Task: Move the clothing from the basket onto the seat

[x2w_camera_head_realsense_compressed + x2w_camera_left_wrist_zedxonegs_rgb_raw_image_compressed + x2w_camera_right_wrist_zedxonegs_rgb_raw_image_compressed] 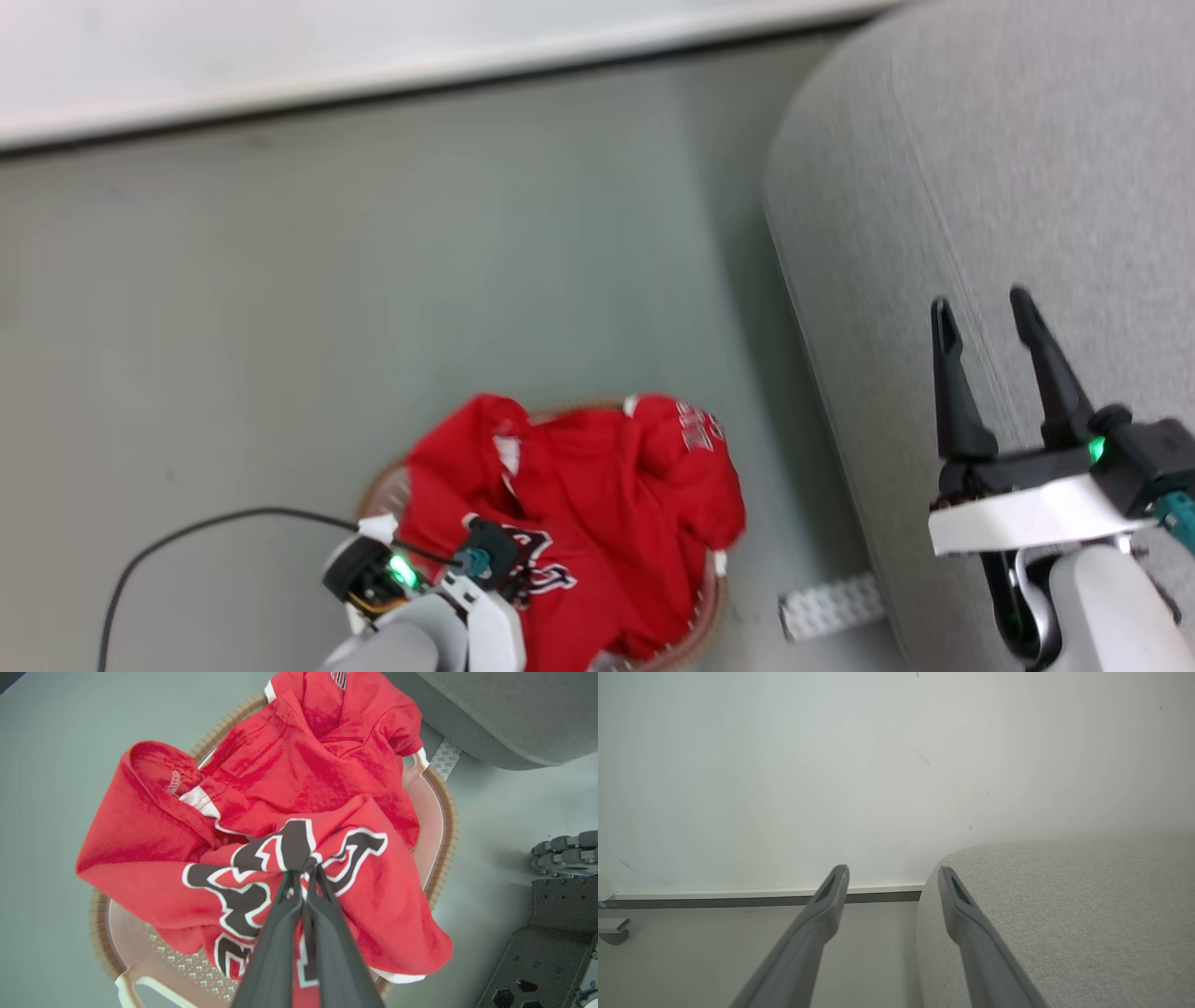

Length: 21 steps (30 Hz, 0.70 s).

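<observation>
Above basket (pixel 447 812): left hand (pixel 303 875) gripped red clothing (pixel 299 765), likely to lift it; right hand (pixel 982 305), well aside, stood wide.

Right claw (pixel 978 301): blk fingers (pixel 952 392), white wrist (pixel 1027 518).

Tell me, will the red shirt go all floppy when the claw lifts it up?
Probably floppy: the clothing lies crumpled in folds and bunches where the left claw pinches it. It will likely hang and drag, since parts drape over the basket rim. It looks light, being thin cloth.
</observation>
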Available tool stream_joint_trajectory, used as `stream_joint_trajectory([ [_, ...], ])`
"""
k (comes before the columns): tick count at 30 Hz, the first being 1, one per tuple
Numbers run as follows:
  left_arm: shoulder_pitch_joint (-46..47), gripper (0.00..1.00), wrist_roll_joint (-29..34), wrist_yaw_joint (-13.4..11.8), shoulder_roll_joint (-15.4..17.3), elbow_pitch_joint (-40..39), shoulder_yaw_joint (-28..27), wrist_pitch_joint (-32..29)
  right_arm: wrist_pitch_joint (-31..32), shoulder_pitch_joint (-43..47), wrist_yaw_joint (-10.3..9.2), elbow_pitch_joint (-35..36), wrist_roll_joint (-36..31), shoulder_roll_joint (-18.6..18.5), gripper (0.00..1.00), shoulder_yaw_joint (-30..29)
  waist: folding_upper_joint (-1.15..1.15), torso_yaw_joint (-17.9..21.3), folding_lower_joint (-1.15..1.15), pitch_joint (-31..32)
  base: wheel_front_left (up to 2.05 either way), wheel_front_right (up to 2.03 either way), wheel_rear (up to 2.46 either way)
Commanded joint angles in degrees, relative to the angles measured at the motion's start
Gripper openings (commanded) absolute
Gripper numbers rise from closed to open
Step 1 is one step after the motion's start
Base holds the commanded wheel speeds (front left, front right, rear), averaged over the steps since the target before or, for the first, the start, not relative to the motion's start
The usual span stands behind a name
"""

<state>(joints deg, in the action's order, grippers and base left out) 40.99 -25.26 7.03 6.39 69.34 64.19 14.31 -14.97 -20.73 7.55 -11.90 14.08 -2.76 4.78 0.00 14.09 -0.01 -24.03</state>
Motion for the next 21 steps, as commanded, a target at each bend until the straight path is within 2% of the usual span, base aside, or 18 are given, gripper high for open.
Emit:
stream_joint_trajectory([
  [1,-1.1,0.0,-0.8,-0.2,-0.2,-0.9,-0.6,0.5,-0.2,1.2,-0.12,-0.6,-0.5,-0.1,1.0,-0.4,0.0,-3.2,0.01,5.1,0.0,0.0,0.0],
  [6,-4.0,0.0,-3.0,-0.8,-0.2,-6.2,-3.6,0.9,-0.2,3.7,-0.12,-2.0,-0.9,-0.1,1.0,-0.8,0.0,-5.8,0.01,11.0,0.0,0.0,0.0],
  [21,-12.9,0.0,-6.5,-2.8,5.0,-31.7,-16.9,0.9,-0.2,8.7,-0.12,-4.6,-1.2,-0.1,1.0,0.1,0.0,-11.2,0.01,20.9,0.0,0.0,0.0],
])
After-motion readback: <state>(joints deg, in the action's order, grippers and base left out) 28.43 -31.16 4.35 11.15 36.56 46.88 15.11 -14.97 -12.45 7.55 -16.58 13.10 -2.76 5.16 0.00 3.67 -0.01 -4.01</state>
